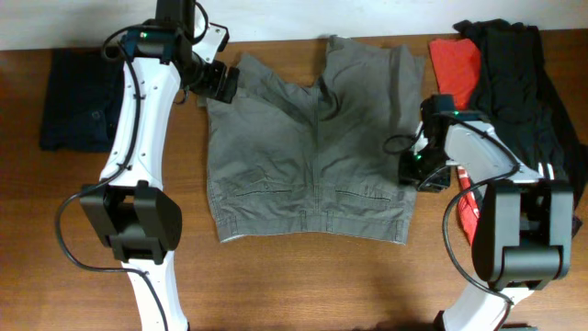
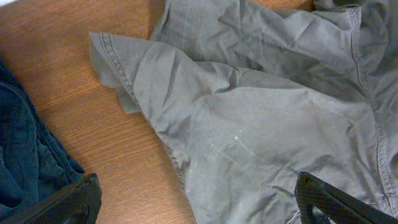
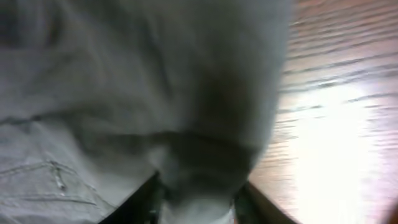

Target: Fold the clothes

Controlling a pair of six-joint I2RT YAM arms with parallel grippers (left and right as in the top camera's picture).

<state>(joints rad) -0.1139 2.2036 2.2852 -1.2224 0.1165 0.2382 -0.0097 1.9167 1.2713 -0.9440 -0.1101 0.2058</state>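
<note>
Of the clothes, a large grey garment lies spread flat in the middle of the table, with its hem and pocket seams toward the front. My left gripper hovers open over its back left corner, which is rumpled. In the left wrist view that gripper straddles the grey cloth's edge and bare wood, and nothing sits between its fingers. My right gripper is at the garment's right edge. In the right wrist view a bunched fold of grey cloth fills the gap of that gripper.
A folded navy garment lies at the far left, its edge also in the left wrist view. Red and black clothes are heaped at the back right, under the right arm. Bare wooden table runs along the front.
</note>
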